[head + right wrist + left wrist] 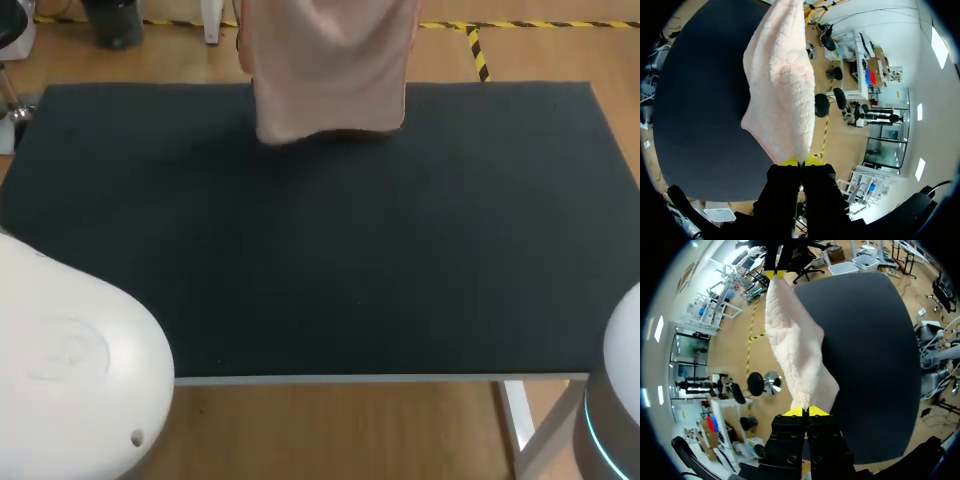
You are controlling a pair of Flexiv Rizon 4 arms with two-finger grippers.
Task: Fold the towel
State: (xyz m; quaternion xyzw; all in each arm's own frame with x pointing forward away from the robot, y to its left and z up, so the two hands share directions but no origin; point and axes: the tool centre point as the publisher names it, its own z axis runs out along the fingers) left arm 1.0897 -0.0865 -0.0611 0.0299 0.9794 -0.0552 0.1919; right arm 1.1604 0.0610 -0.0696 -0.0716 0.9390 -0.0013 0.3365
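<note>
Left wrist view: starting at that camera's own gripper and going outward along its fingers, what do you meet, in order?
left gripper, pinched shut -> towel, held by it and stretching ahead -> right gripper, at the towel's far end. The black table lies alongside all three, so it is left out of the order.

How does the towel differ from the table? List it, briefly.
Colour: the towel is pale pink, the table is black.
Surface: the towel is fluffy and creased, the table is flat and even.
Pose: the towel hangs in the air over the table's far part, gripped by the left hand and the right hand, while the table lies level.
They plainly share nothing in look.
</note>
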